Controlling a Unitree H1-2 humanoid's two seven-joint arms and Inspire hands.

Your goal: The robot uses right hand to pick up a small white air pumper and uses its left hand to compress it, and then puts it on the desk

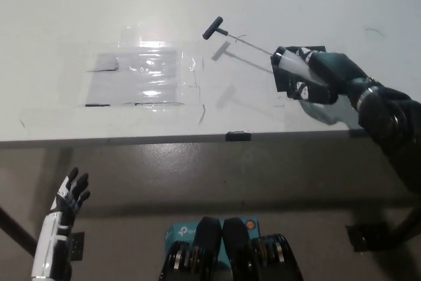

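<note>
The right robot hand (316,76) was clenched around the white body of the small air pumper (289,64), over the right part of the counter (66,4). The pumper appeared lifted off the surface, because a shadow of it lay apart on the counter below; its thin rod pointed up and to the left, and the black T-handle (212,28) was at the far end, fully drawn out. So I judged that the picking step was in hand or just finished, and the compressing was not yet done. The left robot hand (66,192) was low at the lower left, below the counter edge, with fingers apart and holding nothing, well apart from the pumper. The next move would call for this hand to rise above the counter edge and reach the T-handle, while the right one keeps the body steady. On the counter there was also a transparent plastic sheet (145,74), to the left of the pumper; it lay near the way of the left hand and could be brushed. A small dark clip (238,136) sat on the front edge.
</note>
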